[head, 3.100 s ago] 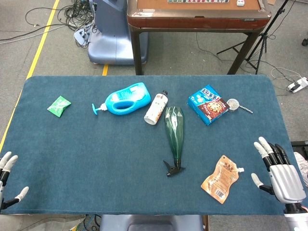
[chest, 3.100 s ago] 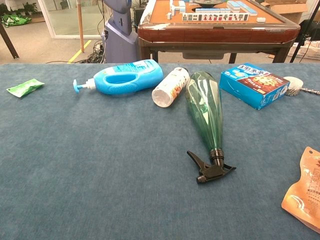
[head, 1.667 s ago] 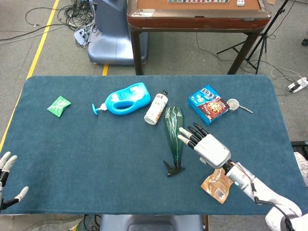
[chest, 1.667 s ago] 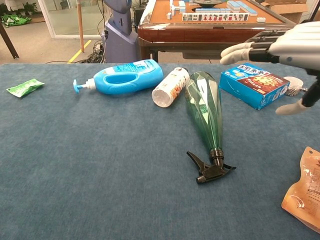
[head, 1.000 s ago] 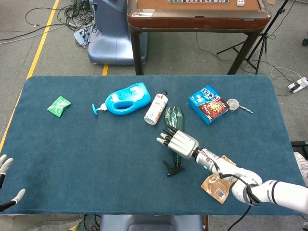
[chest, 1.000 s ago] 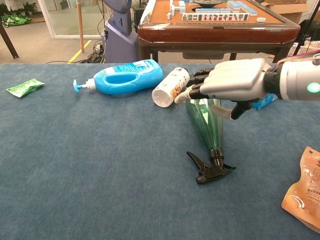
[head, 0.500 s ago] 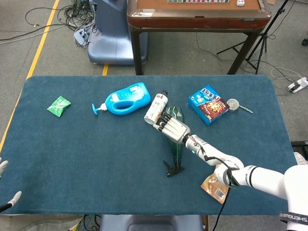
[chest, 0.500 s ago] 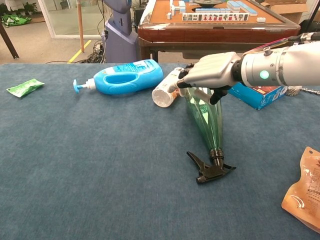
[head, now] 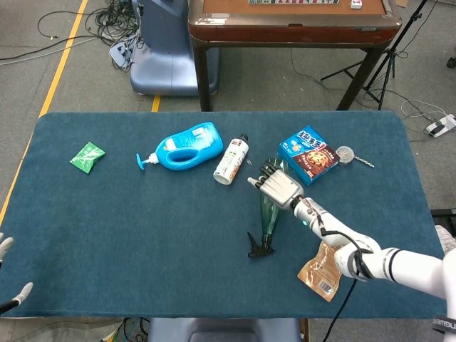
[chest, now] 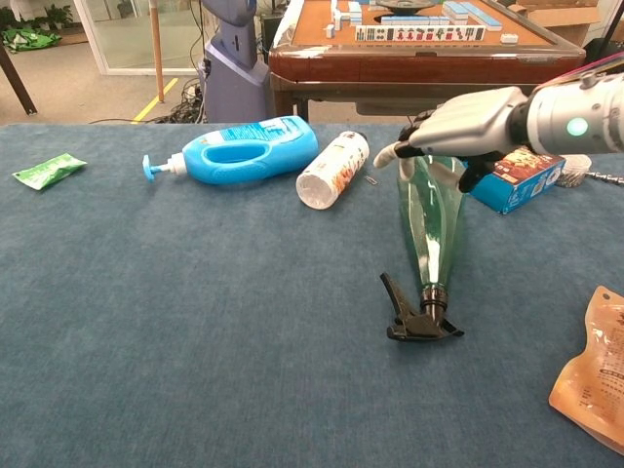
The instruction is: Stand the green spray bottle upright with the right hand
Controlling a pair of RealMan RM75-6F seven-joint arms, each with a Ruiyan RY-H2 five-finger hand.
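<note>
- The right hand (chest: 458, 125) has its fingers wrapped over the wide base of the clear green plastic spray bottle (chest: 430, 219) and holds it.
- The bottle is tilted: base lifted, black trigger head (chest: 421, 314) on the blue felt table (chest: 195, 322), the blue biscuit box (chest: 526, 166) just beside.
- To do this well, I think the hand should turn the base down slowly, away from the box.
- The left hand (head: 6, 274) hangs open above the table edge, holding nothing.

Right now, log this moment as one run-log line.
right robot hand: grips fat end of green spray bottle | bottle: tilted, black nozzle on blue tablecloth | left robot hand: open at edge
</note>
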